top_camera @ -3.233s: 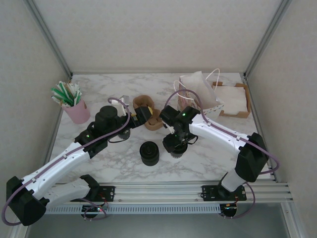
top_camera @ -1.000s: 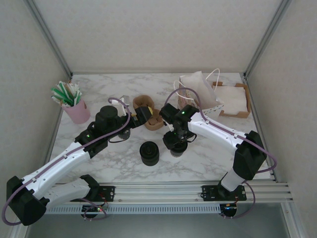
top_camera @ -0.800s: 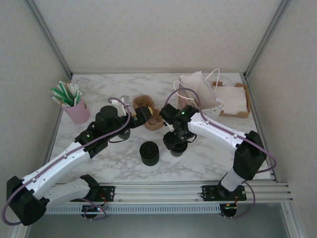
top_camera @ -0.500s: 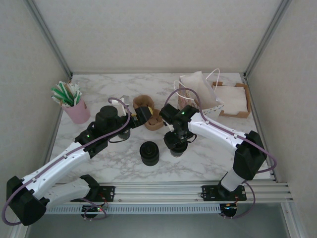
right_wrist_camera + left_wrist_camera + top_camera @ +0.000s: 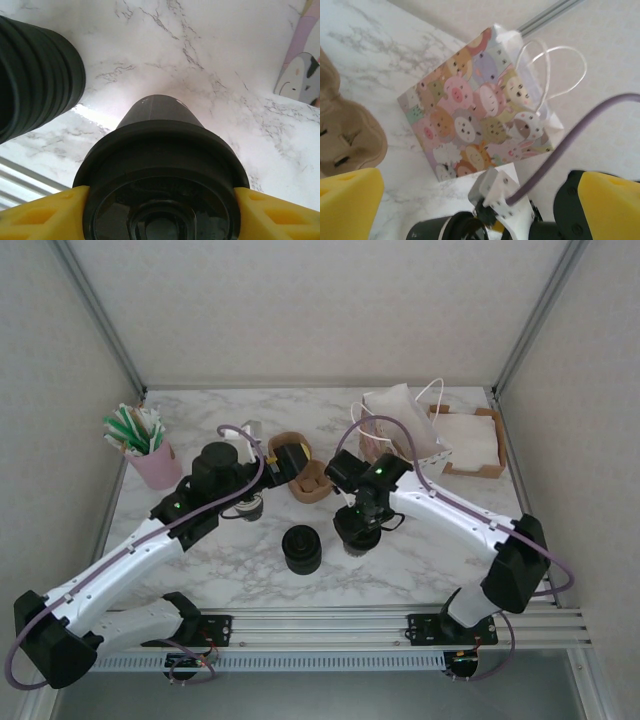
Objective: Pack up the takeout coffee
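The takeout coffee (image 5: pixel 160 165) stood on the table (image 5: pixel 200 420) just right of the lid stack (image 5: pixel 301 548). Behind them lay the cup carrier (image 5: pixel 312 487) — the bag (image 5: pixel 400 425) to its right, the napkin tray (image 5: pixel 478 445) beyond that, the straw holder (image 5: pixel 152 462) far left.

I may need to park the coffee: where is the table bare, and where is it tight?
Bare marble: the back strip between the straw cup and the paper bag, and the front right, between the coffee and the table's right edge. Tight: the middle, where carrier, lid stack and coffee bunch together.
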Robot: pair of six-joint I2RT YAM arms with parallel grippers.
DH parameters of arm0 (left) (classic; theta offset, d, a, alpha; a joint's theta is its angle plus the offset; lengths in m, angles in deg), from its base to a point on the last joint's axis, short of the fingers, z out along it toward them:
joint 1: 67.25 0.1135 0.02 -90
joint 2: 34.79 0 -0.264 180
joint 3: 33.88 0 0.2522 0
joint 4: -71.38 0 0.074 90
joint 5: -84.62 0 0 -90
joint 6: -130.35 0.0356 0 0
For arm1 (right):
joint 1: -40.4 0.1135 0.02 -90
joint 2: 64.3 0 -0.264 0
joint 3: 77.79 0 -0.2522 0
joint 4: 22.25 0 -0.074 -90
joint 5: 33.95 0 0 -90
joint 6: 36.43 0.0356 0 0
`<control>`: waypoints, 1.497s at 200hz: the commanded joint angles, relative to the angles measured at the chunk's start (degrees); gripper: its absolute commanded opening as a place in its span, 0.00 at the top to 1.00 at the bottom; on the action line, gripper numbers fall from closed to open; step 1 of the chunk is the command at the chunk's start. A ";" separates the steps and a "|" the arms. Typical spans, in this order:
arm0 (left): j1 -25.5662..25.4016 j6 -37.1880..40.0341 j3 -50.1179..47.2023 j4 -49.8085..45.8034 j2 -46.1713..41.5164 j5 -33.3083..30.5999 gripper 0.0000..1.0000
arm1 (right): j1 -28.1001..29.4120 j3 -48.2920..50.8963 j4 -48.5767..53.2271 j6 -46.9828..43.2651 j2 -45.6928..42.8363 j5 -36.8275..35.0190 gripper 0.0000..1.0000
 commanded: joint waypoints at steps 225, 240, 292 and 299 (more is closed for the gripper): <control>-2.43 -1.93 28.21 6.02 31.37 15.26 0.40 | 0.24 -40.26 24.40 7.14 -16.74 -19.85 0.35; -3.05 -2.33 28.75 6.42 32.67 15.53 0.47 | -0.05 -42.47 24.46 6.90 -16.26 -21.39 0.35; -4.98 -2.94 29.51 6.40 33.65 15.71 0.80 | -2.39 -48.66 24.29 4.66 -12.59 -22.94 0.34; -5.25 -3.04 29.56 6.33 33.38 15.62 0.83 | -2.92 -49.19 24.36 4.40 -11.93 -22.95 0.34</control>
